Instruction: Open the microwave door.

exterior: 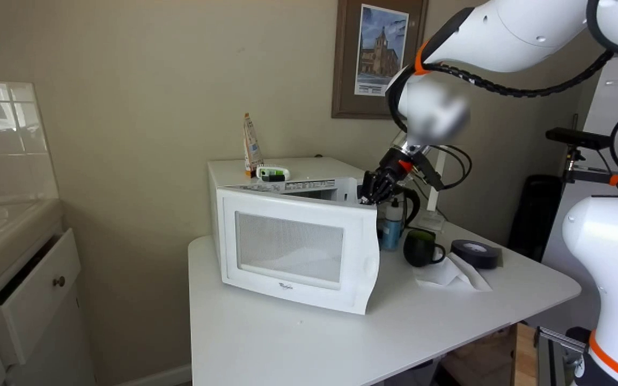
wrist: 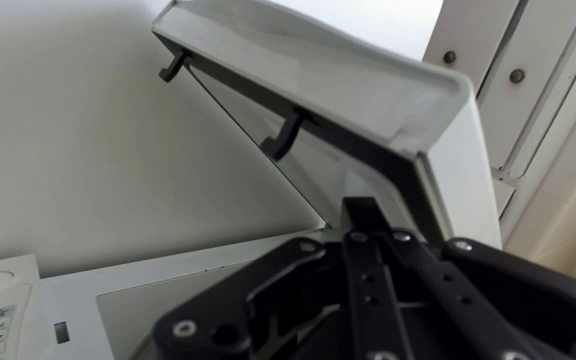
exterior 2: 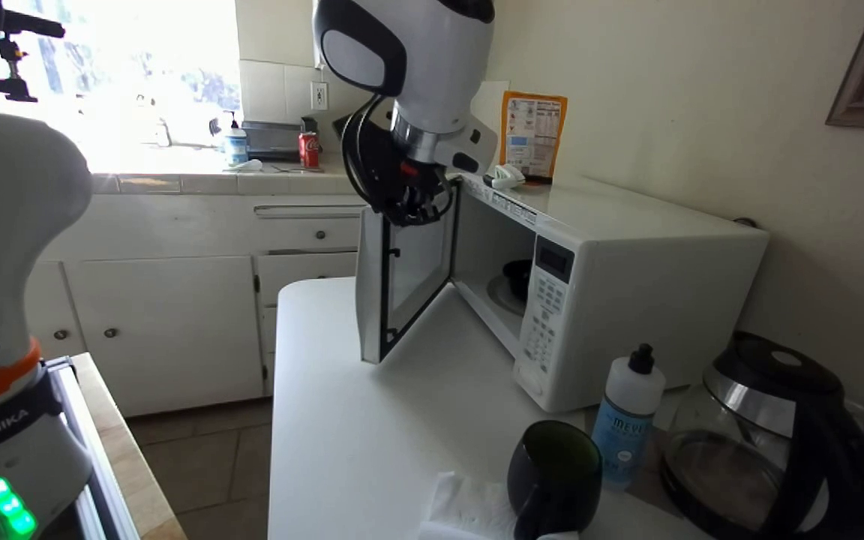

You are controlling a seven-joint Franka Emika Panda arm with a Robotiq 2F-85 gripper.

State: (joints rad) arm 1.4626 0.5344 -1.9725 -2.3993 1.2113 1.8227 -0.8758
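Note:
The white microwave stands on a white table; its side and keypad panel show in an exterior view. The microwave door stands part-way open, at an angle to the front, in both exterior views. A dark bowl sits inside. My gripper is at the inner side of the door, near its upper free corner. In the wrist view the gripper's fingers are together with nothing between them. The door's inner face and black latch hooks show there. Whether the fingers touch the door cannot be told.
An orange bag and a small white-green item stand on the microwave. A soap bottle, glass carafe, dark mug, paper towel and black tape roll lie beside it. A drawer hangs open.

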